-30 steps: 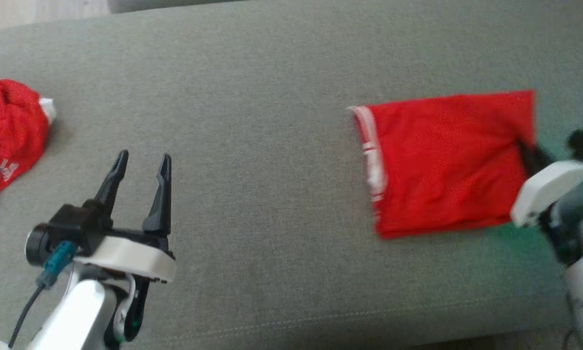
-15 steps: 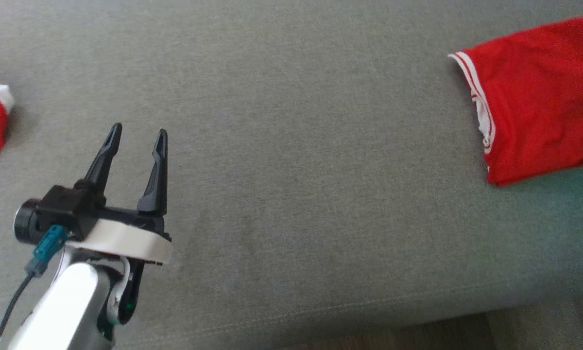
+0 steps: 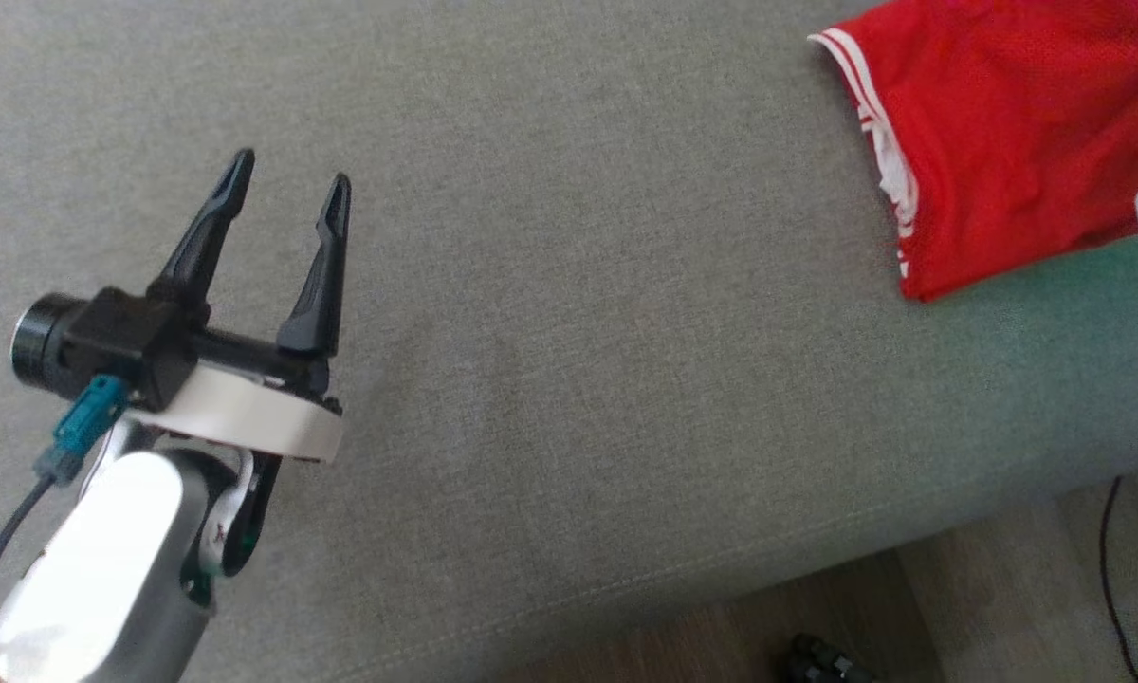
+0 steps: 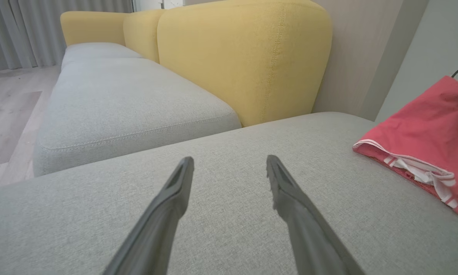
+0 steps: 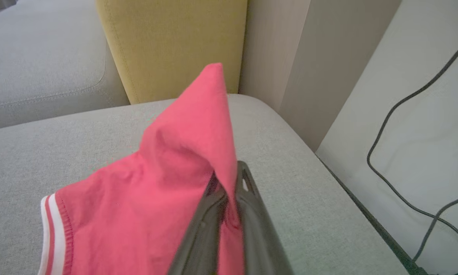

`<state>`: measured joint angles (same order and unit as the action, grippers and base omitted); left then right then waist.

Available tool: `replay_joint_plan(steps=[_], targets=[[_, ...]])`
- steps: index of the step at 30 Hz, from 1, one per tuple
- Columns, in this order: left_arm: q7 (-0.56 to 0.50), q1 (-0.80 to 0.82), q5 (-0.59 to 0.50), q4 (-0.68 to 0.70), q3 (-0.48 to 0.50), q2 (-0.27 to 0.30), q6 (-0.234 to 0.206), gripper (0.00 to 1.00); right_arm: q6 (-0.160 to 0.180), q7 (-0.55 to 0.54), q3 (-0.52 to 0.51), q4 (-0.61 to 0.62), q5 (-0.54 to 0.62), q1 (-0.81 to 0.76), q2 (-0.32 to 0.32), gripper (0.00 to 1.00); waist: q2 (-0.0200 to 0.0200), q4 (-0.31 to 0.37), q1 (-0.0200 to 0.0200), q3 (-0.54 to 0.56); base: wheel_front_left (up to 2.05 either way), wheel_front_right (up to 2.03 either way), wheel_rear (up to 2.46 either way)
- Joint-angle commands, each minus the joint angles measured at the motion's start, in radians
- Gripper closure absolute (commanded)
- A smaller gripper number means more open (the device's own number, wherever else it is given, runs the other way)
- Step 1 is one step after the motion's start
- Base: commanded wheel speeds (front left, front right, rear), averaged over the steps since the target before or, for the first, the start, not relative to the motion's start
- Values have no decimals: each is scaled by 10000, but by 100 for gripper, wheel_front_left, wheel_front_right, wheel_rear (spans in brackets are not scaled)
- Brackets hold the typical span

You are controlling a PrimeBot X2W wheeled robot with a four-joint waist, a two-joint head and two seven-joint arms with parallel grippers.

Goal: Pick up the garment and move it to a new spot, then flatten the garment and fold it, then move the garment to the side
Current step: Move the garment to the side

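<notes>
Under both of your grippers lies the grey sofa seat (image 3: 569, 360), a wide flat cushion. It runs ahead of the left gripper's fingers and continues to both sides of them. Beyond those fingertips, in the left wrist view, stands the yellow backrest (image 4: 244, 57), and to the left of it there is a second grey seat (image 4: 118, 99). The same backrest is also straight ahead of the right gripper, behind the cloth.

The garment (image 3: 1005, 142) is red and folded to a rough rectangle. It is on the seat to the right of your left gripper, well apart from it.

Your right gripper (image 5: 229, 179) has its two fingers pressed together on a fold of the garment near one edge. The cloth rises there into a peak above the fingertips, and the rest falls away to the left of the fingers, toward the cushion.

Your left gripper (image 3: 291, 171) has its fingers spread wide, with only bare cushion between them and ahead of them.

The white striped hem (image 3: 877, 123) is on the side of the garment that faces the left gripper, and it is the side farthest from the pinch of the right gripper. A black cable (image 5: 404, 103) runs to the right of the right gripper's fingers, over a pale surface beside the seat.
</notes>
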<state>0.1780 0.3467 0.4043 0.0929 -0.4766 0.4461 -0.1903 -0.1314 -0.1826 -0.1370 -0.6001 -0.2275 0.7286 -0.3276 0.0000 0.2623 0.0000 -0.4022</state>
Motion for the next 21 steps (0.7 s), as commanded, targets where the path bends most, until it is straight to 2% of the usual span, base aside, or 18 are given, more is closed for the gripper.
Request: replay_joint_plan(steps=[1,8,9,10,11,17,21], targets=[[-36,450,-137,372,328,314,38,0,7,227,169,101,101,347,-71,100,0,32,0,-231,0,0,0],[-91,784,-185,425,270,353,140,0,7,798,95,-906,464,841,13,100,0,-161,0,-686,0,0,0],[-96,819,-191,432,279,370,138,0,7,900,40,-1049,540,914,33,90,0,-188,0,-751,0,0,0],[-96,839,-193,436,290,388,135,0,7,979,-22,-1198,621,972,64,55,0,-213,0,-794,0,0,0],[-98,846,-192,437,301,408,129,0,7,1077,-66,-1310,688,1027,106,0,0,-234,0,-830,0,0,0],[-45,745,-142,395,357,480,66,0,7,1781,-328,-1606,1013,1125,234,0,0,-257,0,-809,0,0,0],[45,507,-40,252,373,448,-9,0,7,2479,-513,-1174,1254,885,240,0,0,-238,0,-436,0,0,0]])
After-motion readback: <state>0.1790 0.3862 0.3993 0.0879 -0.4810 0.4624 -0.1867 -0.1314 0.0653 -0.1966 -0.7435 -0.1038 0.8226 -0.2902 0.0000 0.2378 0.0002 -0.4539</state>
